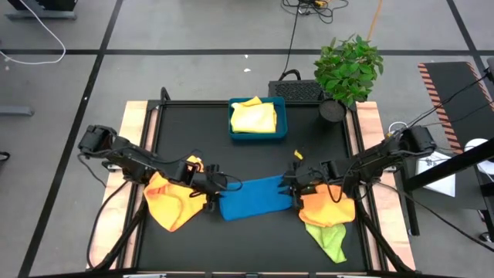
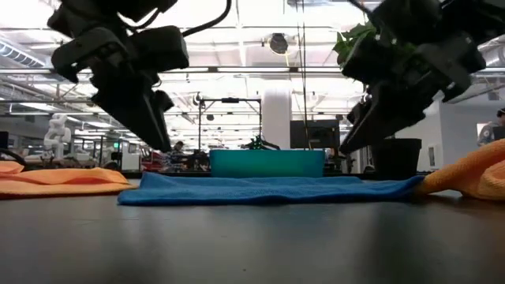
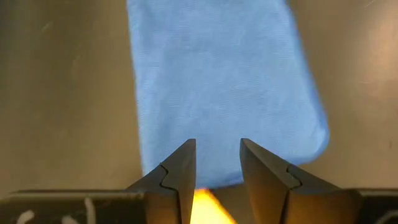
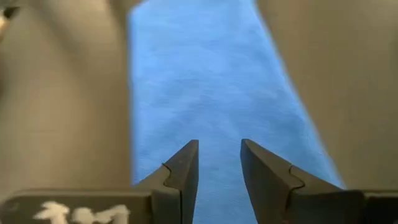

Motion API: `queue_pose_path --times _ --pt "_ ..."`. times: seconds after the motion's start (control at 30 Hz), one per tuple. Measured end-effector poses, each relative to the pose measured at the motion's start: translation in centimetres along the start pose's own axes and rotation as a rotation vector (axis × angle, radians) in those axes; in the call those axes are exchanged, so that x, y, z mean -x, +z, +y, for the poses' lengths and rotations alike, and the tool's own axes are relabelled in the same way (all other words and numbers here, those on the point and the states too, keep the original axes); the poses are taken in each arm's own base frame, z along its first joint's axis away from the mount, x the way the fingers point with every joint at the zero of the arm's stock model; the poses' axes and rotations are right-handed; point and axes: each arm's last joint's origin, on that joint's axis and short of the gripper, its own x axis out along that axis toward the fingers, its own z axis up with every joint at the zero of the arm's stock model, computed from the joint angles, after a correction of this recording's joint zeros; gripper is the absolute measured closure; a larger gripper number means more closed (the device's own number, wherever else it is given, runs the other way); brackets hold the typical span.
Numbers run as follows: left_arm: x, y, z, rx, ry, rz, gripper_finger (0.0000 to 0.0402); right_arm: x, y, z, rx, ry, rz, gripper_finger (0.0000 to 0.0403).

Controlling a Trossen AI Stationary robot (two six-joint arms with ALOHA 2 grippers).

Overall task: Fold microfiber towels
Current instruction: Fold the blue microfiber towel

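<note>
Left gripper point(image 1: 213, 188) sits at the blue towel's point(image 1: 256, 198) 9 o'clock end, fingers point(image 3: 180, 171) parted narrowly with nothing between them; your right gripper point(image 1: 296, 184) mirrors it at the towel's 3 o'clock end, jaws likewise a narrow gap, empty. Both hang just above the cloth in the low view, fingertips close to it but contact unclear

Around you: orange-yellow towel point(image 1: 171, 200) heaped under the left arm, touching the blue towel's 9 o'clock edge. Second orange towel point(image 1: 327, 208) bunched under the right arm at the blue one's 3 o'clock edge, with a lime green towel point(image 1: 330, 241) poking out at its 6 o'clock. Blue tray point(image 1: 257, 134) at 12 o'clock, well apart from the grippers, holding a pale yellow towel point(image 1: 254, 116). Potted plant point(image 1: 347, 71) at the table's 1 o'clock corner

Blue towel lies flat on the black table point(image 1: 255, 243), a long strip between your two grippers, each wrist view looking along it past its own fingers
</note>
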Motion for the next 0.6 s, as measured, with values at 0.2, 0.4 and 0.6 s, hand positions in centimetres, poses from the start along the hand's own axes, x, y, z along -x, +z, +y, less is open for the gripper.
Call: queue_pose_path --times 0.2,0.4,0.6 --pt "-1.2 -1.5 0.6 0.015 -0.044 -0.071 0.0275 -1.6 -0.7 -0.5 0.019 -0.05 0.106 0.0297" --pt "-1.9 -2.5 1.2 0.058 -0.036 -0.028 0.0275 -1.8 -1.1 -2.1 -0.039 -0.104 0.153 0.0298" --pt "-3.6 -3.1 1.1 0.064 -0.068 0.012 0.0275 -1.7 -0.8 -3.8 -0.068 -0.153 0.149 0.0298"
